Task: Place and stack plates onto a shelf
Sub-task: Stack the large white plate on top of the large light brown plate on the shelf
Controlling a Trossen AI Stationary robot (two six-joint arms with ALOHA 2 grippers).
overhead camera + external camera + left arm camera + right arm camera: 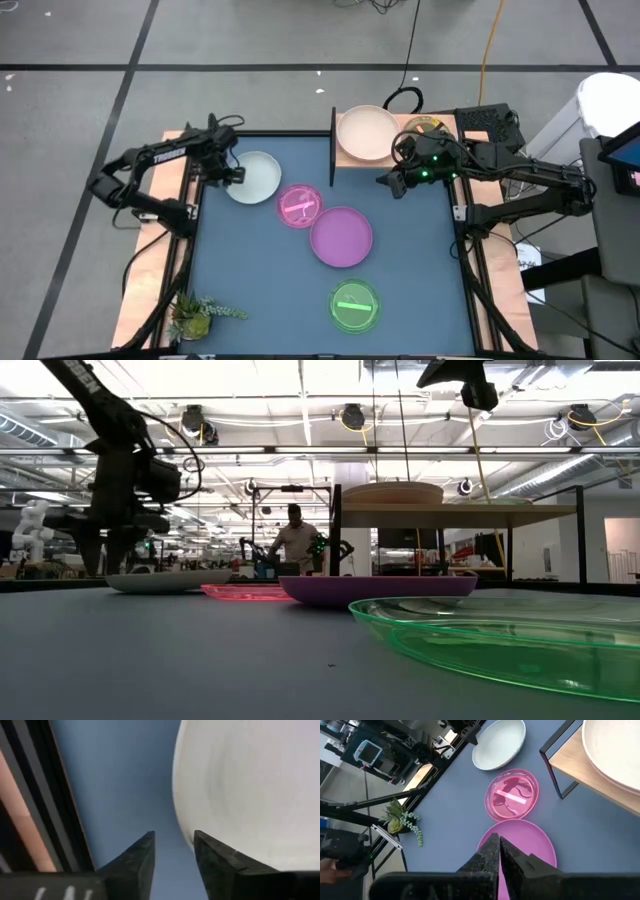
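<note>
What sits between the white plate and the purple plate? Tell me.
The small pink plate lies between the white plate and the purple plate; the high view shows it best.

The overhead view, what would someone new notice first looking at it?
Probably the bright plates on the blue table: a purple plate in the middle, a translucent pink plate touching its edge, and a green plate nearer the front. The left gripper sits at the rim of a white-blue plate, jaws straddling its edge. A cream plate already rests on the shelf at the back.
</note>
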